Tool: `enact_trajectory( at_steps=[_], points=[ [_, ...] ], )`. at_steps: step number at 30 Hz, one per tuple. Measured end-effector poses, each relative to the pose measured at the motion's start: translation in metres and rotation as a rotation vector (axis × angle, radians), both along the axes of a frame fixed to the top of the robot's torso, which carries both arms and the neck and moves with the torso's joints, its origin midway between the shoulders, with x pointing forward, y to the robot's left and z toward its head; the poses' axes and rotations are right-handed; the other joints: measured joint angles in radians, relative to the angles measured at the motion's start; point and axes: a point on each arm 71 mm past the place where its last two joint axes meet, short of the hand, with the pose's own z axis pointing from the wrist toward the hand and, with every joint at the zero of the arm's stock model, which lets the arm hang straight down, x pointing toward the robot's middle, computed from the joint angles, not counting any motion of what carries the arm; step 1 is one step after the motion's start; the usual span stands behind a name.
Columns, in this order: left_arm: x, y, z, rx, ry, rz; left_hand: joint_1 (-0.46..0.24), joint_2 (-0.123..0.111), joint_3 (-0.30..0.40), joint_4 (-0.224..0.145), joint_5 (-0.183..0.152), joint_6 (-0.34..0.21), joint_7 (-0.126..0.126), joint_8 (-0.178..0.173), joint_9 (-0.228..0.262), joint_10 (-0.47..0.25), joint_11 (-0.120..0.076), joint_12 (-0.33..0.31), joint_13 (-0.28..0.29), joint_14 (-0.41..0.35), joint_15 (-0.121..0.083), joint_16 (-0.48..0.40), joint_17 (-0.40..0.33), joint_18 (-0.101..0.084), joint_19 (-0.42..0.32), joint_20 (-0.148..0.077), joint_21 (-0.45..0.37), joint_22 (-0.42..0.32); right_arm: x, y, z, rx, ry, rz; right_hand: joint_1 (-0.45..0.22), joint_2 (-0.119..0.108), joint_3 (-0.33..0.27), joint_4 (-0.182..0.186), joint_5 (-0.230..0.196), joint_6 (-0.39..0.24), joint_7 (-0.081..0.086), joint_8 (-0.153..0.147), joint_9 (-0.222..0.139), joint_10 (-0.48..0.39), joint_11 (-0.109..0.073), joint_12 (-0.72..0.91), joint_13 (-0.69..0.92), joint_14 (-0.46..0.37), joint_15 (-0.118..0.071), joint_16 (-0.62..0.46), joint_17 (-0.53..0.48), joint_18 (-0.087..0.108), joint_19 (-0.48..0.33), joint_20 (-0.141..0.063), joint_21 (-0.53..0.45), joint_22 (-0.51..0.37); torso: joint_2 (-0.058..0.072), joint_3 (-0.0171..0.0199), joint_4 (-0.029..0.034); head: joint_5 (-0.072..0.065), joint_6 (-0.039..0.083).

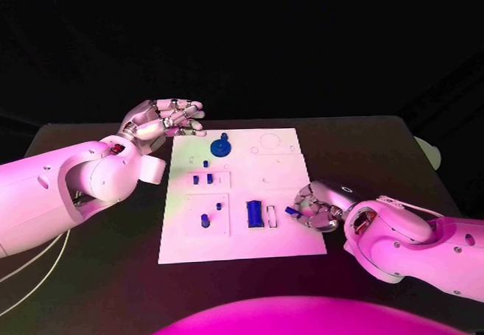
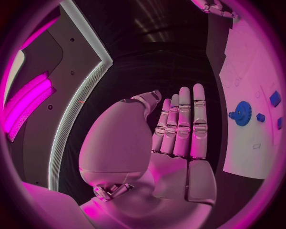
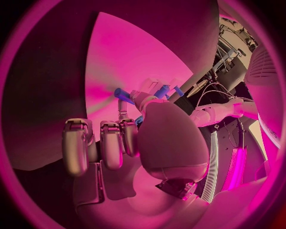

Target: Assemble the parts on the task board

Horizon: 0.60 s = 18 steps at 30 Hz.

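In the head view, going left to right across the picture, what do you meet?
Left robot hand → blue gear near the task board's far edge → large blue block → right robot hand, pinching a small blue part.

One task board [image 1: 244, 237]; one blue gear [image 1: 222, 147]; two hands: left [image 1: 164, 120], right [image 1: 315, 207].

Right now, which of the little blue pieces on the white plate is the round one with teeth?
The blue gear, at the task board's far end, near the left hand. It is a toothed disc; the other blue pieces are small blocks and pegs.
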Motion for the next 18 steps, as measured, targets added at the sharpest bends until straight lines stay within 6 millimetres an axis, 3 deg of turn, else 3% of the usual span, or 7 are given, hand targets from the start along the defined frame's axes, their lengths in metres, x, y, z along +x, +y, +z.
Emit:
enact_trajectory(
  at_steps=[7, 18],
  points=[
    [0.000, 0.000, 0.000, 0.000, 0.000, -0.001, 0.000, 0.000, 0.000, 0.000, 0.000, 0.000, 0.000, 0.000, 0.000, 0.000, 0.000, 0.000, 0.000, 0.004, 0.004, -0.006, 0.002, 0.000, 0.007, 0.000, -0.005, -0.002, 0.000, 0.010, 0.001, 0.049, 0.014, -0.010, 0.000, 0.000, 0.000, 0.000, 0.000, -0.001, 0.001, 0.000, 0.000, 0.000, 0.000, 0.000, 0.000, 0.000, 0.000, 0.000, 0.000, 0.000, 0.000, 0.000, 0.000, 0.000, 0.001, -0.0004, -0.0002, 0.003, -0.005],
    [0.000, -0.001, 0.000, -0.001, 0.000, -0.003, 0.000, 0.000, 0.000, 0.000, 0.000, 0.000, 0.000, 0.000, 0.000, 0.000, 0.000, 0.000, 0.000, 0.004, 0.004, -0.006, 0.002, 0.000, 0.007, 0.000, -0.004, -0.002, 0.000, 0.021, 0.001, 0.095, 0.032, -0.013, -0.025, -0.009, 0.007, 0.007, 0.000, -0.001, 0.001, 0.000, 0.015, 0.000, 0.000, 0.000, 0.000, 0.000, 0.000, 0.000, 0.000, 0.000, 0.000, 0.000, 0.000, 0.000, 0.000, -0.0002, -0.0011, 0.007, -0.003]
  ],
)
